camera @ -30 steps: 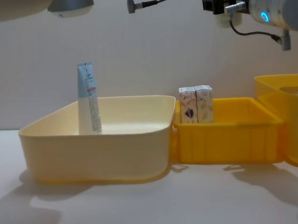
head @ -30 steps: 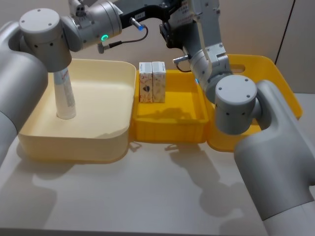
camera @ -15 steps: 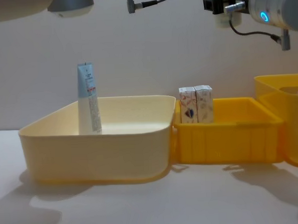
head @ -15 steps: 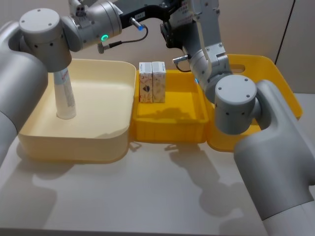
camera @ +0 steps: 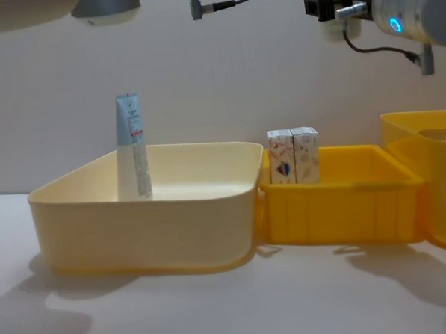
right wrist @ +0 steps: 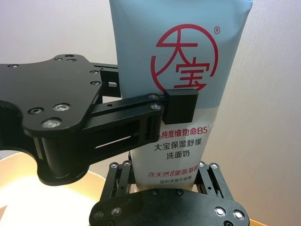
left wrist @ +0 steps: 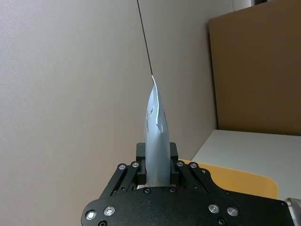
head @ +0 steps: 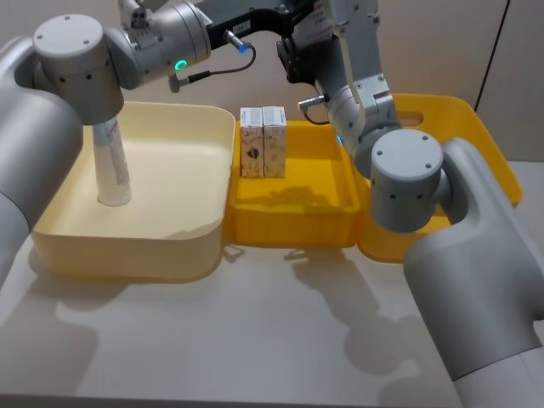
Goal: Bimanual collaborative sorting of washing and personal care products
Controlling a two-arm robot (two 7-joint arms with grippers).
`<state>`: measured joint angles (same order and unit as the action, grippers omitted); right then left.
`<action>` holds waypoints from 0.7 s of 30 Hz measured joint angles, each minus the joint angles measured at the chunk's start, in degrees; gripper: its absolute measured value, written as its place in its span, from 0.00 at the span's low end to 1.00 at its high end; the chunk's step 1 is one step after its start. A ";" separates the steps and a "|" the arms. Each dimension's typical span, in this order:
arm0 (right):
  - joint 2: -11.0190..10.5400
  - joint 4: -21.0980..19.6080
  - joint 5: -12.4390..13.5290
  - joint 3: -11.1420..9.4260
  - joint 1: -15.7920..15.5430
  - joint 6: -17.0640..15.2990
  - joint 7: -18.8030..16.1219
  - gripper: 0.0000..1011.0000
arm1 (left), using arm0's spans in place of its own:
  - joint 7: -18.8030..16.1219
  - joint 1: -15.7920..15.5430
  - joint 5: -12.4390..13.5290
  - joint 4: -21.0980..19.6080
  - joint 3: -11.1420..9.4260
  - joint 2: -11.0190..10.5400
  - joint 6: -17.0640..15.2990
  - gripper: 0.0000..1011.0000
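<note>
Both grippers pinch one light-blue tube [right wrist: 181, 84] at once, held high above the bins: the left gripper [left wrist: 157, 165] has its fingers closed on the tube's flat faces, and the right gripper [right wrist: 164, 176] is clamped across its lower printed face. Below, a second tube [camera: 132, 148] stands upright in the cream bin [camera: 136, 224], and two small cartons [camera: 293, 156] stand side by side, touching, in the yellow bin [camera: 345, 205] beside it.
</note>
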<state>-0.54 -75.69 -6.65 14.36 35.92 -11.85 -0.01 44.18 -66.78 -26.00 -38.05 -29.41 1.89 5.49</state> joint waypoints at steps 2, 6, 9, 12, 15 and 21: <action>0.00 0.00 0.00 0.00 0.00 0.00 0.00 0.57 | 0.00 0.00 0.00 0.00 0.00 0.00 0.00 0.25; 0.00 0.00 0.00 0.00 0.00 0.00 0.00 0.57 | 0.00 0.00 0.00 0.00 0.00 0.00 0.00 0.25; 0.00 0.00 0.00 0.00 0.00 0.00 0.00 0.57 | 0.00 0.00 0.00 0.00 0.00 0.00 0.00 0.26; 0.00 0.00 0.00 0.01 -0.01 -0.02 0.00 0.57 | 0.02 0.00 -0.02 -0.01 0.00 0.00 0.01 0.32; 0.00 0.00 0.00 0.01 -0.01 -0.02 0.00 0.57 | 0.02 0.00 -0.02 -0.02 0.00 0.00 0.01 0.40; 0.00 0.00 0.00 0.00 -0.01 -0.02 0.00 0.57 | 0.02 0.00 -0.02 -0.02 0.00 0.00 0.01 0.59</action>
<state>-0.54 -75.70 -6.65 14.35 35.92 -11.87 -0.01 44.21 -66.78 -26.02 -38.07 -29.41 1.89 5.51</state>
